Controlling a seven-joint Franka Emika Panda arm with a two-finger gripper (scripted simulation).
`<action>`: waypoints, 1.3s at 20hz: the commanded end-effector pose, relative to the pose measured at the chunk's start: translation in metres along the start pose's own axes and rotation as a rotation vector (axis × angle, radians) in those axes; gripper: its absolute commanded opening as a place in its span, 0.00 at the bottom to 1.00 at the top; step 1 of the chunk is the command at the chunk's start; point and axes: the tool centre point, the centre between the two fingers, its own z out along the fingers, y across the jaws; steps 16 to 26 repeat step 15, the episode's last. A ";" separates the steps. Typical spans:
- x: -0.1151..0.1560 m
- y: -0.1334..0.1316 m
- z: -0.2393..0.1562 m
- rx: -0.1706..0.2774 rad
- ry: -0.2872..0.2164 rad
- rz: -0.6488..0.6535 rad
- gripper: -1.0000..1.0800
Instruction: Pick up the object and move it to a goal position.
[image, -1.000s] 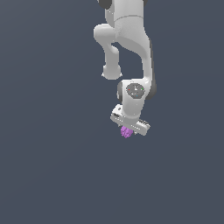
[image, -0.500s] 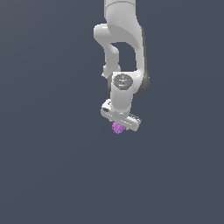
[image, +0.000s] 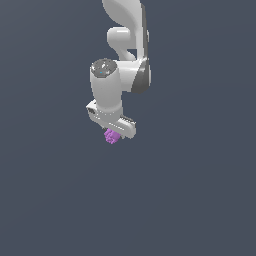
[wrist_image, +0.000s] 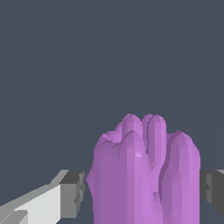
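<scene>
The object (image: 111, 136) is a small bright purple faceted lump held under the white arm's hand in the exterior view. My gripper (image: 112, 135) is shut on it. In the wrist view the purple object (wrist_image: 144, 175) fills the space between the two grey fingertip pads (wrist_image: 74, 192), which press against its sides. The lump hangs in the air against a plain dark grey background. No goal marker shows in either view.
The white arm (image: 120, 75) rises from the hand to the exterior view's top edge. All around is a uniform dark grey background with no visible edges or other objects.
The arm has carried the purple object towards the exterior view's left, and the wrist has turned. The grip on the object has held.
</scene>
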 end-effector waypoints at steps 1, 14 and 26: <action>0.011 0.022 -0.019 0.000 -0.001 -0.001 0.00; 0.042 0.074 -0.064 -0.002 0.000 -0.001 0.00; 0.042 0.074 -0.064 -0.002 0.000 -0.001 0.00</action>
